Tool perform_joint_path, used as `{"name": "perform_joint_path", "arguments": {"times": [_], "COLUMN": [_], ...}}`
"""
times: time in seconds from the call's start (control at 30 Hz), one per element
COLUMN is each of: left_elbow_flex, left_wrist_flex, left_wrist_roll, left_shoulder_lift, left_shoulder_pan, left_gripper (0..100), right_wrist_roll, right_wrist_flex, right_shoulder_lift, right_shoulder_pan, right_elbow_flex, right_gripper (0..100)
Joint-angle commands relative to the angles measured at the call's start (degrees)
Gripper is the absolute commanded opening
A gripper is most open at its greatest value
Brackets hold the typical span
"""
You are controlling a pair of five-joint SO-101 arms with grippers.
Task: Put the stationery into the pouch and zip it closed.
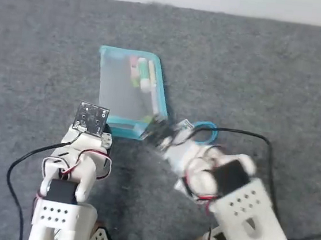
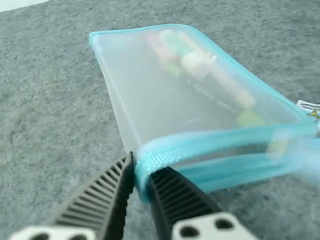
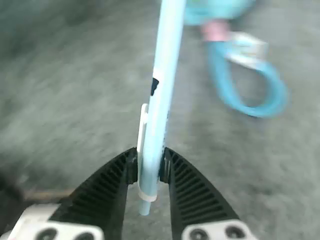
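Observation:
A translucent pouch (image 1: 123, 87) with a teal zip edge lies on the grey carpet, with several pens and markers (image 1: 142, 74) inside along one side. My left gripper (image 2: 141, 181) is shut on the pouch's near corner (image 2: 145, 162) at the zip end. My right gripper (image 3: 149, 167) is shut on a light blue pen (image 3: 162, 85) with a white clip, whose far end points toward the pouch's open end (image 1: 151, 127). In the high view the right gripper (image 1: 172, 141) sits just beside the pouch's other near corner.
A teal wrist loop (image 1: 205, 132) with a small tag trails from the pouch's zip end, close to the right arm; the loop (image 3: 255, 90) lies beyond the pen. Grey carpet (image 1: 269, 80) surrounds everything, with a pale wall strip at the far edge.

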Motion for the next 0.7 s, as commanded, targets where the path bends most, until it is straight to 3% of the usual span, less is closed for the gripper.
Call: {"name": "perform_joint_path", "arguments": {"times": [0.0,0.37,0.67], "left_elbow_flex": [-1.19,-1.19,-1.19], "left_wrist_flex": [-2.11,-2.11,-2.20], "left_wrist_roll": [0.79,0.79,0.79], "left_shoulder_lift": [-1.05,-1.05,-1.05], "left_shoulder_pan": [0.88,1.14,1.23], "left_gripper": [1,1,1], "right_wrist_roll": [-2.73,-10.64,-20.13], "right_wrist_flex": [-0.31,-11.12,-12.09], "right_shoulder_lift": [5.14,14.37,33.98], "right_shoulder_pan": [-2.95,-2.95,-3.12], "right_elbow_flex": [-3.43,-6.07,-29.27], "right_gripper": [0.7,0.7,0.7]}}
